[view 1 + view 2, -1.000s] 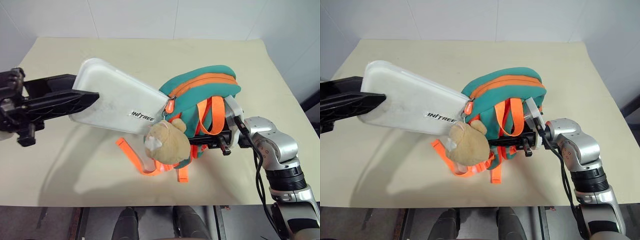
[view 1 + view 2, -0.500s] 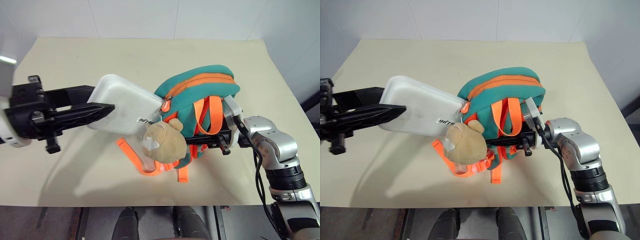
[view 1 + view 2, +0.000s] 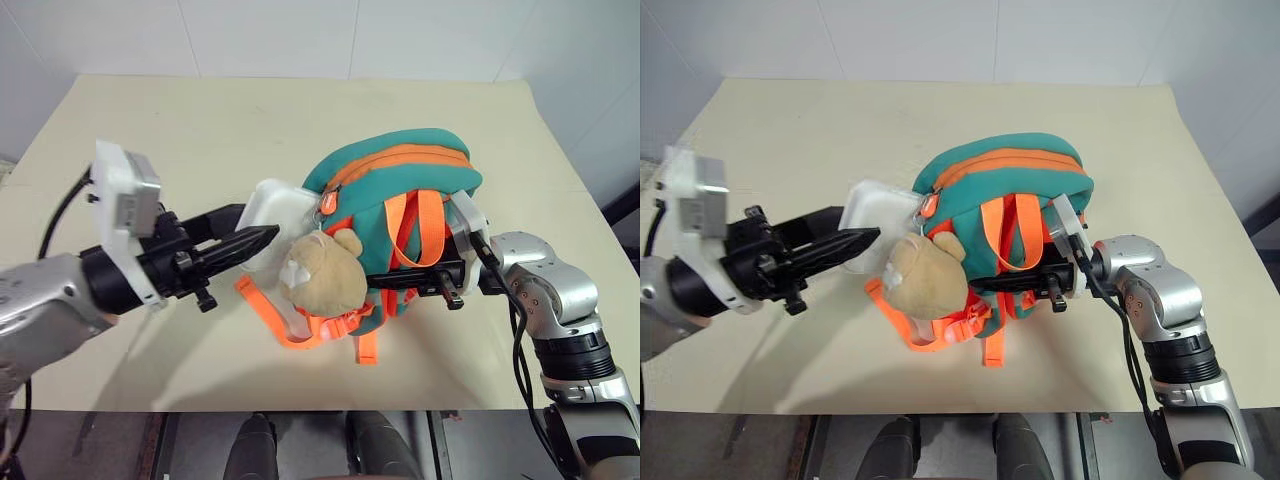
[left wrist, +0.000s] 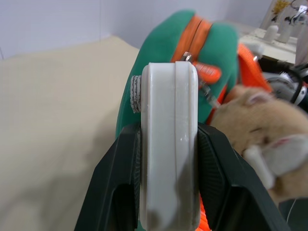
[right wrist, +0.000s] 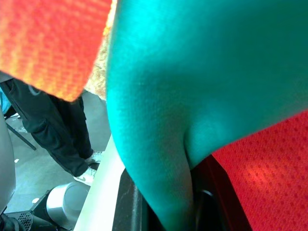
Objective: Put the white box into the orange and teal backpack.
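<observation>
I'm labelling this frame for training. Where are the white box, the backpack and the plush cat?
white box (image 3: 277,207): left eye view, on the end still outside the bag.
orange and teal backpack (image 3: 400,175): left eye view, on its teal top.
plush cat (image 3: 322,282): left eye view, on the middle of its tan body.

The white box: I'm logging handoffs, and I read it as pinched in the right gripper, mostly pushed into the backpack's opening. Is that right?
Not quite. The left gripper holds the white box; the left wrist view shows its fingers clamped on both faces. The right gripper grips the orange and teal backpack. The box is indeed mostly inside.
</observation>
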Motion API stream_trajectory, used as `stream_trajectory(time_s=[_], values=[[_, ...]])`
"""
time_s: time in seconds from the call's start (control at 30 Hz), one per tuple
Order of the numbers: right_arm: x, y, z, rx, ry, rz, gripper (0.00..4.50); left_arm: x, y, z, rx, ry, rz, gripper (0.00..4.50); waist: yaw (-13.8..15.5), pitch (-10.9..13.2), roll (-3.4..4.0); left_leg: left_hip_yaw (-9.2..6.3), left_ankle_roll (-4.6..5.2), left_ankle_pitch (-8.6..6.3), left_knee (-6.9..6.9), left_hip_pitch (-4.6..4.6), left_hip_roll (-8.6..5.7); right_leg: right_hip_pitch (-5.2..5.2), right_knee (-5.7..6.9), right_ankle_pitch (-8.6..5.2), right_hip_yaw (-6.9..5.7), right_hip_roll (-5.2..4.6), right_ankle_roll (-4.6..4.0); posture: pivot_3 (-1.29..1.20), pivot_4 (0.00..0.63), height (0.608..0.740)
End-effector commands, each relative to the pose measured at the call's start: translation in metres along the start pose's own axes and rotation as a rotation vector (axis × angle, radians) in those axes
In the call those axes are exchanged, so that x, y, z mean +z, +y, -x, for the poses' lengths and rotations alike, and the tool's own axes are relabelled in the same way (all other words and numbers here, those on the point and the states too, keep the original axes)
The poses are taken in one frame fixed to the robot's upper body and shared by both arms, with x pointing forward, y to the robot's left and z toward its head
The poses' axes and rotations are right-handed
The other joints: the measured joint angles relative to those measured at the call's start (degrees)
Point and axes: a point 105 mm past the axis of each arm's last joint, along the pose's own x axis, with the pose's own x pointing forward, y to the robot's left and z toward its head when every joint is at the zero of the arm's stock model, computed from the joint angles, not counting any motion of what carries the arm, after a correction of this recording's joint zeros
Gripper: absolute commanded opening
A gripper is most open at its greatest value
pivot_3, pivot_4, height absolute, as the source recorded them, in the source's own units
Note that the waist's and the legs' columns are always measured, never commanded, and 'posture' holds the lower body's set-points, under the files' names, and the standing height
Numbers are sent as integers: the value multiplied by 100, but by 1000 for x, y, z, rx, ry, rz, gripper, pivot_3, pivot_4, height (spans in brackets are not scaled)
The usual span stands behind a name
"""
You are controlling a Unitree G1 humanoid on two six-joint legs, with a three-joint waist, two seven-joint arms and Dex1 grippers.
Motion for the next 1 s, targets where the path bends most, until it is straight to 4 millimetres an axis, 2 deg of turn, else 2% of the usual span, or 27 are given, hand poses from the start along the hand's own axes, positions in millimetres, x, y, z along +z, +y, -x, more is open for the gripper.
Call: stream_trajectory(time_s=[0.03, 0.17, 0.23, 0.4, 0.53, 0.7, 0.83, 0.9, 1.0], values=[[2, 2, -2, 11, 4, 24, 0, -7, 4, -16, -20, -56, 22, 1247, 12, -2, 3, 0, 0, 0, 0, 1, -1, 2, -1, 0, 1, 0, 0, 0, 150, 740], [2, 1, -5, 15, -5, 25, 0, -25, 8, -52, -116, -69, 51, 1247, 70, -1, 2, -2, 3, 3, 9, 1, -3, 5, 1, 6, 0, 4, 5, 0, 150, 740], [2, 2, -6, 18, -6, 27, 0, -30, 9, -64, -147, -66, 56, 1247, 112, -1, 2, -2, 3, 3, 13, -1, -4, 6, -1, 8, 1, 3, 7, 0, 150, 740], [2, 3, -6, 12, -6, 35, 0, -47, 22, -85, -166, -1, 42, 1247, 124, -2, 2, -2, 3, 3, 8, -1, -3, 4, -1, 8, 1, 4, 7, 0, 150, 740], [2, 4, -5, 1, -4, 40, 0, -52, 14, -90, -257, 62, 88, 1247, 134, -2, 2, -2, 3, 3, 14, -1, -3, 6, 1, 8, 1, 3, 7, 0, 150, 740], [2, 4, -4, -12, -5, 40, 0, -47, 10, -85, -277, 116, 71, 2840, 120, -2, 2, -4, 4, 3, 17, -1, -3, 8, 4, 9, 1, 3, 9, 0, 150, 740], [3, 3, -6, -15, -9, 42, 0, -26, 8, -75, -287, 97, 49, 4096, 112, -1, 1, -4, 4, 3, 17, -1, -3, 6, 6, 8, 1, 3, 9, 0, 150, 740], [3, 2, -6, -15, -11, 42, 0, -14, 10, -68, -279, 88, 30, 4463, 107, -1, 2, -5, 4, 3, 16, -2, -3, 4, 7, 8, 1, 3, 9, 0, 150, 740], [2, 1, -8, -13, -11, 42, 0, -6, 15, -61, -254, 93, 6, 4463, 103, -1, 2, -5, 4, 3, 14, -2, -3, 3, 6, 8, 1, 3, 9, 0, 150, 740]])
